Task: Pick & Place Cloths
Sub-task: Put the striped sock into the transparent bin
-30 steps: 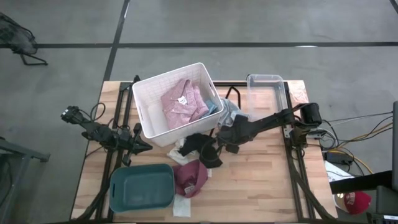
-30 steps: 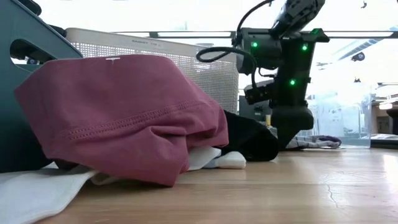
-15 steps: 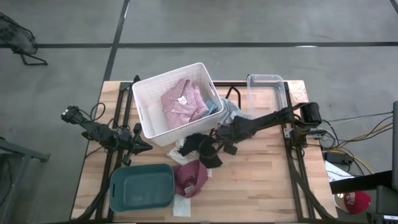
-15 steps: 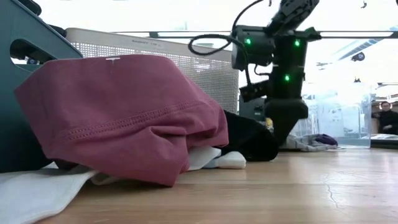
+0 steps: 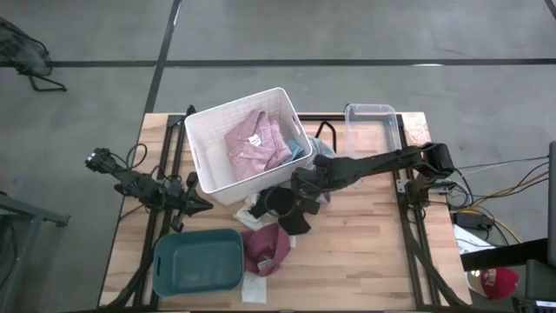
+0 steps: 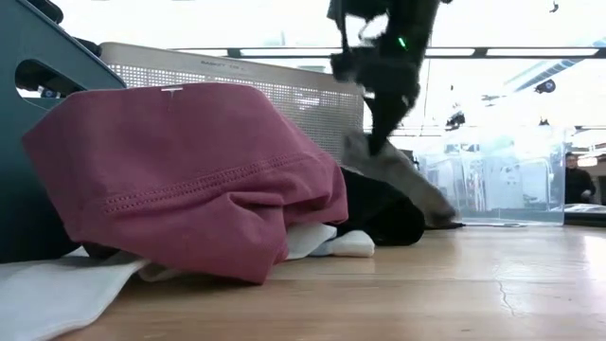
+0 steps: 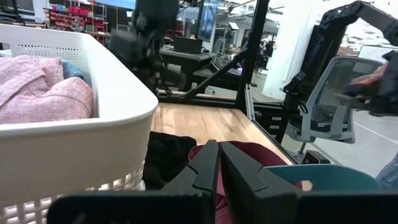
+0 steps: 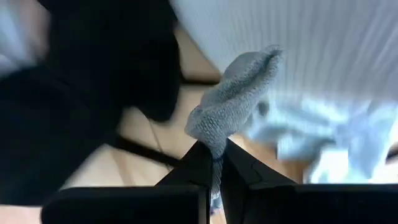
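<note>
My right gripper (image 5: 298,184) is shut on a small grey knitted piece (image 8: 233,93) above the black piece (image 5: 282,207), just off the white basket's (image 5: 208,165) near right corner. In the low view the grey piece (image 6: 398,175) slants down from the gripper (image 6: 377,142). The pink checked shirt (image 5: 256,139) lies in the basket. The blue-grey shirt (image 5: 323,155) lies on the table against the basket's right wall. The maroon piece (image 5: 265,248) lies by the teal bin (image 5: 198,261). My left gripper (image 5: 207,205) waits shut at the basket's near left. My right gripper pinches the grey piece between its two fingers at a bunched part (image 8: 214,152); a rounded lump of it sticks out past the fingertips. The fingers come from above. The piece trails slack below them, and its lower end (image 6: 440,220) lies on the table.
A clear plastic bin (image 5: 373,122) stands at the far right of the table. A cream strip (image 5: 256,287) lies at the near edge under the maroon piece. Bare wood (image 5: 365,252) lies to the near right. A person (image 6: 578,180) sits in the room beyond.
My right gripper has shut on the grey piece, then risen and gone toward the table's left, nearer the white basket. The piece's gripped end has lifted off the table; its other end has stayed down.
</note>
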Tool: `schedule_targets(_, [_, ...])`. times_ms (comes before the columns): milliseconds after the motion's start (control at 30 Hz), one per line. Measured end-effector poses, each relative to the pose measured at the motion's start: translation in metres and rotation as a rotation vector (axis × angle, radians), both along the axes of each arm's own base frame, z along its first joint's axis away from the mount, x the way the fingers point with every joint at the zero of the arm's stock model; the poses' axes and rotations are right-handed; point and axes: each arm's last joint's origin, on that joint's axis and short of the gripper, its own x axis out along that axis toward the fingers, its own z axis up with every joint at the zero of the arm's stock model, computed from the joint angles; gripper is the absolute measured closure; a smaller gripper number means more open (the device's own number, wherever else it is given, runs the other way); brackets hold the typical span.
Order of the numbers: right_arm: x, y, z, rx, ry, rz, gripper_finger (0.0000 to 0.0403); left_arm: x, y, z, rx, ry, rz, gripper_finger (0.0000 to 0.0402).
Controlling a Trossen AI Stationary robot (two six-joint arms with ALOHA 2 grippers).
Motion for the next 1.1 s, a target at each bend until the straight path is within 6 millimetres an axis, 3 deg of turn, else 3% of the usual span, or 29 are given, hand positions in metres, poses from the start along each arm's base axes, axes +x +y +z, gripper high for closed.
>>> schedule_targets(367, [0.05, -0.001, 0.057, 0.044, -0.379, 0.098, 0.0394, 0.0, 0.0, 0.0, 0.0, 0.0, -0.001, 0.0378])
schedule_targets(733, [0.122, 0.003, 0.043, 0.071, -0.445, 0.232, 0.0394, 0.0, 0.0, 0.0, -0.003, 0.0, 0.013, 0.0378])
schedule_targets(933, [0.162, -0.001, 0.048, 0.063, -0.495, 0.24, 0.0394, 0.0, 0.0, 0.0, -0.001, 0.0, 0.004, 0.0378])
schedule_targets(1100, [0.183, -0.009, 0.046, 0.036, -0.535, 0.258, 0.0394, 0.0, 0.0, 0.0, 0.002, 0.0, 0.016, 0.0378])
